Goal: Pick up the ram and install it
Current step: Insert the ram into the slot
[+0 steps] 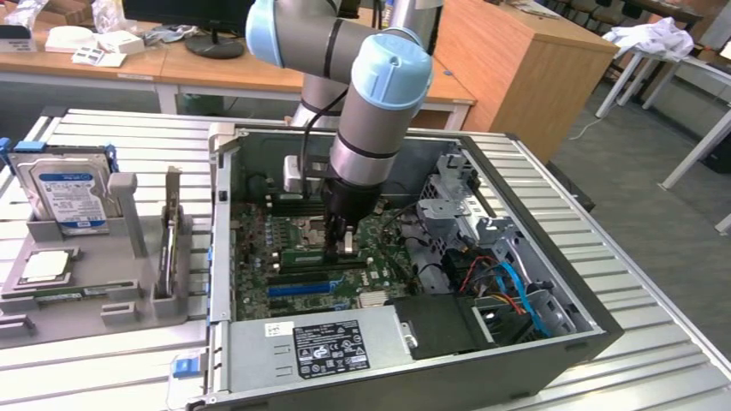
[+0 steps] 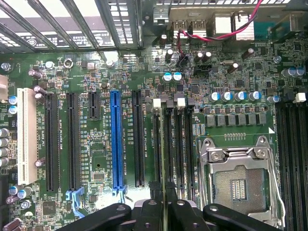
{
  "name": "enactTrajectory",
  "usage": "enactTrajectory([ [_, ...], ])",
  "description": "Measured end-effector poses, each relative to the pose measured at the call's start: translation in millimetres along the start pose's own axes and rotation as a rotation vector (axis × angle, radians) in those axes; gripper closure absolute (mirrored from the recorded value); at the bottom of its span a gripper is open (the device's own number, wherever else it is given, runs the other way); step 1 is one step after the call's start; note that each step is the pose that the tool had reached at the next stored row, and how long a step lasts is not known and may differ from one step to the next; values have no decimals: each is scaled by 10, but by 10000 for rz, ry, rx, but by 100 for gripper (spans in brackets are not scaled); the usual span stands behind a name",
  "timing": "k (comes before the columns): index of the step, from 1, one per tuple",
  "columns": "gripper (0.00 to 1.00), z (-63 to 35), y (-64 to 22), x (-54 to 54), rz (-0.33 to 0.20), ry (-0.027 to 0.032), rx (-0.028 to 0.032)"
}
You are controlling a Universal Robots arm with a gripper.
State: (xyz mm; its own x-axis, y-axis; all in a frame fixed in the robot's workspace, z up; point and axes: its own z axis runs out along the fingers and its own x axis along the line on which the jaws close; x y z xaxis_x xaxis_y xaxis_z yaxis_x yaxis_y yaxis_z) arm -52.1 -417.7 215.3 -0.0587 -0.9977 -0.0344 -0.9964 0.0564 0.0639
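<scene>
Inside computer case [image 1: 219,223], gripper [image 1: 342,251] nearly closed, pinching green ram [image 1: 303,255] upright at memory slot [image 2: 167,144]

Gripper [image 2: 166,211] over motherboard [image 2: 96,159] memory slots [image 2: 179,149]

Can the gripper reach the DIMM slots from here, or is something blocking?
Likely yes. The gripper, holding the ram, hangs just over the slots in the open case; they look empty and nothing lies across them.

Matt metal case [image 1: 525,372]; glossy green motherboard [image 2: 96,159]
</scene>
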Motion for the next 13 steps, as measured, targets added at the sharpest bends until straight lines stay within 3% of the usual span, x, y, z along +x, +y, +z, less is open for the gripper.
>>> enactTrajectory([
  [13,86,0,0,5,-74,6,-3],
])
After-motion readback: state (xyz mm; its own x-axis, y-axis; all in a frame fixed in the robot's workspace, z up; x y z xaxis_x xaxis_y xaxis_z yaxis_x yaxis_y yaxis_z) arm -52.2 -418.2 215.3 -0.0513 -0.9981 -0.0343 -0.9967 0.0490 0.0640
